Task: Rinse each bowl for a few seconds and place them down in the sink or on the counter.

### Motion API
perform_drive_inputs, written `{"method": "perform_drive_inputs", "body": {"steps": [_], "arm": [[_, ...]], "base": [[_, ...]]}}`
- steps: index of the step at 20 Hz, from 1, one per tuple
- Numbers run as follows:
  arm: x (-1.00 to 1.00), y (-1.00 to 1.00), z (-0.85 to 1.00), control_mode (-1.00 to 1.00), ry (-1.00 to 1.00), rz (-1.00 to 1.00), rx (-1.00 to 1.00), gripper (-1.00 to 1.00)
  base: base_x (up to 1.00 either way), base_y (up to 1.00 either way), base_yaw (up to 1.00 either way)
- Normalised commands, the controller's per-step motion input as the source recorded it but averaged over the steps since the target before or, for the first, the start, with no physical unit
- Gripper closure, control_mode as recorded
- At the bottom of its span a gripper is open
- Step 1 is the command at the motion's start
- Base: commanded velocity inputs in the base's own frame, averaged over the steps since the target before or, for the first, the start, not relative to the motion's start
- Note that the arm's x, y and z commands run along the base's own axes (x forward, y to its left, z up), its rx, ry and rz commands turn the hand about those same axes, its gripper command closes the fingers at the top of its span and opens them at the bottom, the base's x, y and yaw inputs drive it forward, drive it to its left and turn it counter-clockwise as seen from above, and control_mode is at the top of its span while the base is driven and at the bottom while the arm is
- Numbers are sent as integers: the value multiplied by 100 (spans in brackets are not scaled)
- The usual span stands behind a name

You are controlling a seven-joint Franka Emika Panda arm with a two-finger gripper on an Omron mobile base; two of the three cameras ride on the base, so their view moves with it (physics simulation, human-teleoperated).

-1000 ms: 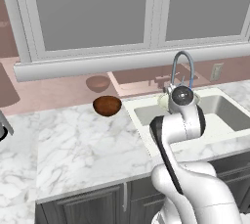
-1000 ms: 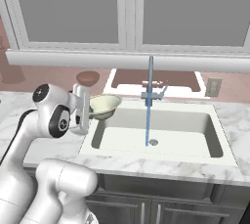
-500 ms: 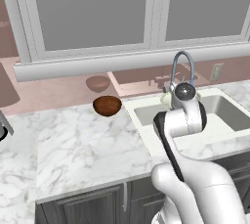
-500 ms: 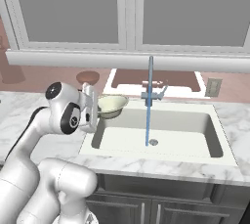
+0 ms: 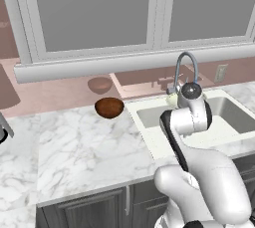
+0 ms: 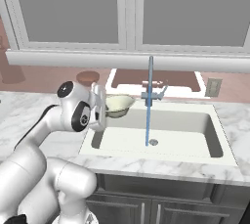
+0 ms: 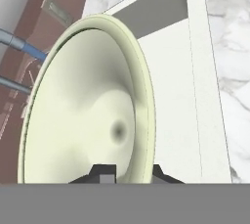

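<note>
Carried sinkward, cream bowl's point(image 7: 93, 115) rim sits between fingers point(image 7: 103, 172).

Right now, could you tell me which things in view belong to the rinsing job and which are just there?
Job:
- cream bowl, held by the pincer
- brown bowl on the counter
- sink, faucet running

Just there:
- window
- wall outlet

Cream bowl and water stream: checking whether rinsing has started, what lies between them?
Nothing: right base view shows bare sink between cream bowl and water stream.
</note>
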Motion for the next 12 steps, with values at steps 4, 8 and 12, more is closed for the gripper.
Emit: {"method": "perform_drive_inputs", "body": {"steps": [4, 8, 12], "arm": [[21, -18, -11, -100, 0, 0, 0, 100], [22, -16, -15, -100, 2, 0, 0, 100], [21, -14, -17, -100, 1, 0, 0, 100]], "base": [[0, 0, 0], [0, 0, 0], [0, 0, 0]]}}
